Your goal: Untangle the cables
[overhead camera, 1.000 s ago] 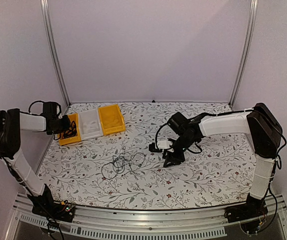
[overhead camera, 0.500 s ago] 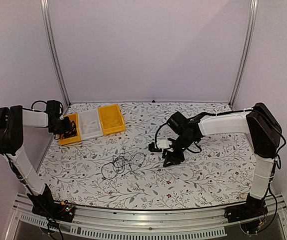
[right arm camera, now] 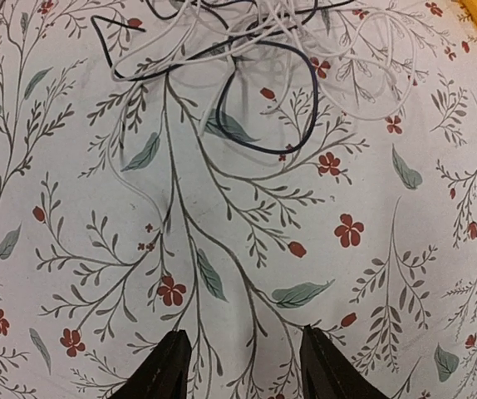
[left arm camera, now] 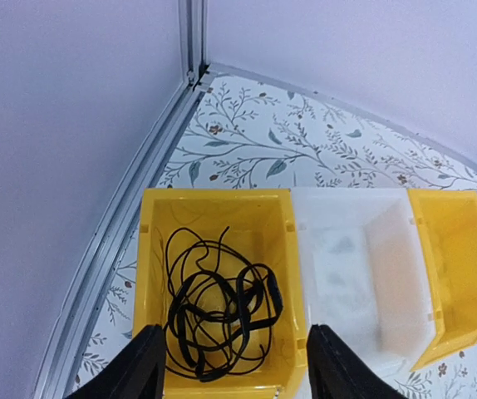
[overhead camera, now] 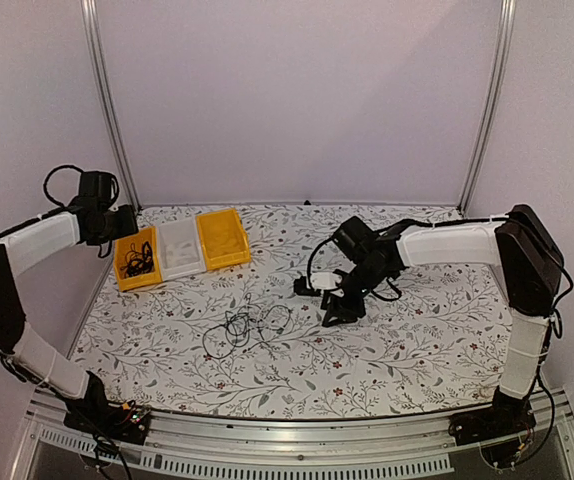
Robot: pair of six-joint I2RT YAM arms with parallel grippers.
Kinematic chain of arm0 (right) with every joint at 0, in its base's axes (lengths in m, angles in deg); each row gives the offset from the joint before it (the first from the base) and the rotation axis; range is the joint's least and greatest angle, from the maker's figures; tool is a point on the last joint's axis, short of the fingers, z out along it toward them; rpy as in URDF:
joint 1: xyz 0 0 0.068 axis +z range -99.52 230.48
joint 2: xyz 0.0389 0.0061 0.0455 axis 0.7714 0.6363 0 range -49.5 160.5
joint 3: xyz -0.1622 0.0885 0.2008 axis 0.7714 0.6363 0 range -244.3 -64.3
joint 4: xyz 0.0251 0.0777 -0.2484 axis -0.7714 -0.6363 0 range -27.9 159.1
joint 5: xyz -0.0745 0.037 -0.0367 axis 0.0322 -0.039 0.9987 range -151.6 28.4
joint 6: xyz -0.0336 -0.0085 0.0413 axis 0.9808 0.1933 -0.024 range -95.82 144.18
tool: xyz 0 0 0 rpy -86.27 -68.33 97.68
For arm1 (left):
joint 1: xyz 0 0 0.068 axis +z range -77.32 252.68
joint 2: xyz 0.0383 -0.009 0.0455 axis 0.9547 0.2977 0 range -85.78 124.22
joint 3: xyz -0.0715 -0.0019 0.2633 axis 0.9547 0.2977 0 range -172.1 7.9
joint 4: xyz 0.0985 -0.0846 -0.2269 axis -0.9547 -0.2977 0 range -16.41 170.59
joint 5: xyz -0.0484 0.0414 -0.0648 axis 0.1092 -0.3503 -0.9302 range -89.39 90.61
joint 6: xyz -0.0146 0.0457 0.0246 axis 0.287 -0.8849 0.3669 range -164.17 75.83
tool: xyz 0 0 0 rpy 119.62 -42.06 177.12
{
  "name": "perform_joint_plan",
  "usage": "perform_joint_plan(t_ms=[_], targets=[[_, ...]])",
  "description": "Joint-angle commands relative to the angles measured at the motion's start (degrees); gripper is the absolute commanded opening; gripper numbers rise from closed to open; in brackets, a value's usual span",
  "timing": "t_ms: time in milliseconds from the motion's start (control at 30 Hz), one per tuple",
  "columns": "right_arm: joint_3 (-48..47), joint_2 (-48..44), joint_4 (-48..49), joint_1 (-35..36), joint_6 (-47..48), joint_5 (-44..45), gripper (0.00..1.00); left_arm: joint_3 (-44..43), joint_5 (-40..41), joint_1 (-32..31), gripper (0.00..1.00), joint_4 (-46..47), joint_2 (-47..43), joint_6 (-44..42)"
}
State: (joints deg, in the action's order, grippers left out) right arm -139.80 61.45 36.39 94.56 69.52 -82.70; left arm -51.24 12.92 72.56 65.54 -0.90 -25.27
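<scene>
A loose bundle of thin black cable (left arm camera: pixel 218 303) lies inside the left yellow bin (left arm camera: pixel 151 212), also seen from above as the bin (overhead camera: pixel 125 278). My left gripper (left arm camera: pixel 238 366) hangs open above that bin's near edge, with nothing between its fingers; from above it (overhead camera: pixel 125 222) sits over the bin's far left corner. A second tangle of thin dark and white cables (overhead camera: pixel 242 325) lies on the table's middle, with its loops (right arm camera: pixel 247 58) at the top of the right wrist view. My right gripper (right arm camera: pixel 243 366) is open and empty over bare tablecloth, just right of that tangle (overhead camera: pixel 335 315).
A white bin (overhead camera: pixel 180 248) and a second yellow bin (overhead camera: pixel 222 238) stand side by side right of the left bin; both look empty. The left wall and its metal rail (left arm camera: pixel 126 216) run close beside the left bin. The floral tablecloth (overhead camera: pixel 417 330) stretches right.
My left gripper has opened, let go of the black cable into the left yellow bin, and risen up and back. The right gripper has shifted only slightly.
</scene>
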Motion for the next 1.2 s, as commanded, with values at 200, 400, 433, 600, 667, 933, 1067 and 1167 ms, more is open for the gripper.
perform_joint_plan(t_ms=[200,400,433,600,667,933,1067,1167], targets=[[-12.8,-3.4,3.4,-5.0,-15.5,-6.3,0.61,8.2,-3.5,-16.2,0.50,21.0,-22.0,-15.5],[-25.0,8.3,-4.9,-5.1,-17.1,-12.8,0.62,19.0,-21.3,-12.1,0.51,35.4,-24.9,-14.2],[-25.8,9.8,-5.1,-5.1,-17.7,-14.0,0.62,18.2,-22.8,-12.6,0.41,33.2,-24.0,-13.9],[-30.9,15.5,-5.5,-5.1,-20.4,-17.1,0.63,14.0,-30.0,-13.6,0.25,28.5,-18.9,-13.4],[-33.4,18.7,-6.4,-4.9,-21.0,-17.8,0.63,12.7,-33.1,-13.6,0.29,26.5,-17.2,-13.5],[-35.0,23.3,-5.9,-3.7,-21.7,-20.4,0.64,7.7,-26.5,-17.6,0.24,16.2,-13.9,-18.7],[-37.9,26.2,-6.6,-3.7,-22.4,-21.9,0.64,9.0,-21.9,-19.6,0.23,16.5,-16.0,-21.1],[-40.0,27.8,-7.2,-3.4,-22.7,-22.4,0.63,8.8,-20.3,-20.6,0.24,15.9,-15.8,-21.9]])
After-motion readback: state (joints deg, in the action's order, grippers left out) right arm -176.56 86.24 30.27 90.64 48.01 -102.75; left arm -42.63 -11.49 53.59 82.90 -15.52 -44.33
